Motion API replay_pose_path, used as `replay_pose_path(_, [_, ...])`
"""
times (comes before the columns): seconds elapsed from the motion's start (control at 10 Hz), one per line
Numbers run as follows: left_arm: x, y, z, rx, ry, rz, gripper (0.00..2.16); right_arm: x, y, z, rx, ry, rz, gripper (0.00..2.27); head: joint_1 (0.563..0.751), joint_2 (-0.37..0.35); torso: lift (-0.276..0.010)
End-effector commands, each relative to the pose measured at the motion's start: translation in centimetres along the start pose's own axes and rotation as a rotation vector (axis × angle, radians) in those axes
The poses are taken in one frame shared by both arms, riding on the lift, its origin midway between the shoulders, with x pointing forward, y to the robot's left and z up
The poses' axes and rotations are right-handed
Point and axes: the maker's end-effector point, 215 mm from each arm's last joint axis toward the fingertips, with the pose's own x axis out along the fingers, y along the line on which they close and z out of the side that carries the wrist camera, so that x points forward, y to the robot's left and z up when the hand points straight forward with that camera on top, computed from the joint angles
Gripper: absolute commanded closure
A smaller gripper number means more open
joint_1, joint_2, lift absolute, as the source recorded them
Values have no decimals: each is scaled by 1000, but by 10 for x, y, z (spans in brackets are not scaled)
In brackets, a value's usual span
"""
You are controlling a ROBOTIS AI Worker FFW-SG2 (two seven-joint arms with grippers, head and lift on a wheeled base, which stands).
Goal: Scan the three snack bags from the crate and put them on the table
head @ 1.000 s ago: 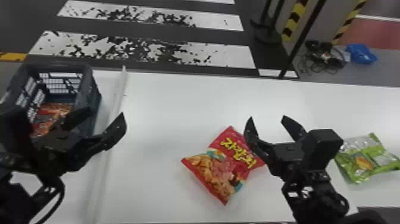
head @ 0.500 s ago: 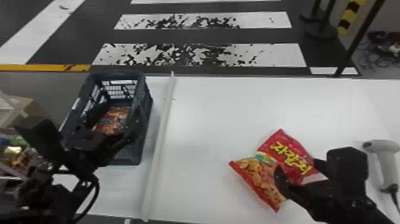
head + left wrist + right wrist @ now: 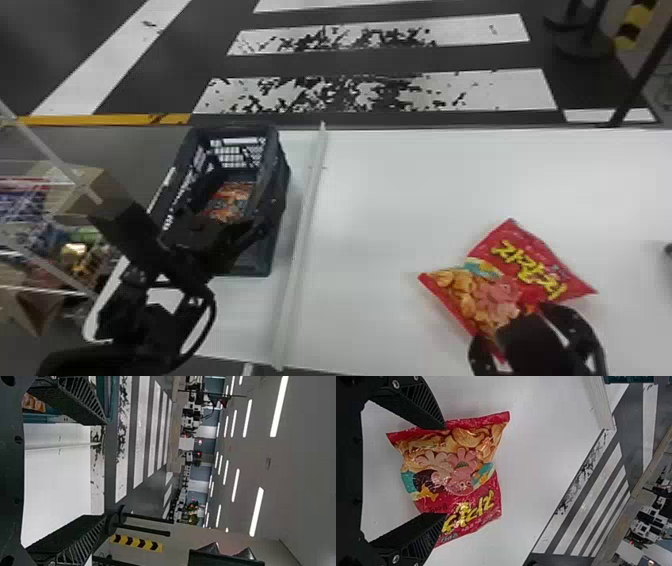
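A dark floor (image 3: 375,60) marked with worn white stripes is seen beyond the white tabletop (image 3: 400,190). The tabletop is crossed by a long pale strip (image 3: 301,240), and the dark openwork crate (image 3: 281,180) is set to the left of it. The near part of the crate is overlapped in the head view by the left end effector (image 3: 215,232), whose fingers are spread wide with nothing pinched. The right end effector (image 3: 515,327) is held over the near side of the red snack bag (image 3: 535,257), its fingers spread too; whether the bag is touched cannot be told. That bag is laid flat on the tabletop, right of the strip. Inside the crate, orange-and-red snack packaging (image 3: 232,197) is partly hidden.
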Motion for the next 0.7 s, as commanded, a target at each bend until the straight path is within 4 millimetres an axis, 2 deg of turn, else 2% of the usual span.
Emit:
replay_pose_path(0.0, [2, -9, -4, 1, 7, -14, 29, -1, 22, 4, -58, -33, 20, 110, 695, 192, -94])
replay_pose_path(0.2, [1, -15, -12, 2, 25, -22, 29, 9, 35, 15, -73, -79, 40, 110, 695, 214, -94])
replay_pose_path(0.4, [-3, -19, -19, 4, 41, -30, 29, 32, 54, 23, -129, -125, 59, 113, 695, 228, -94])
replay_pose_path(0.6, [-9, -13, -21, 7, 48, -18, 29, 53, 60, 20, -167, -123, 55, 124, 695, 252, -94])
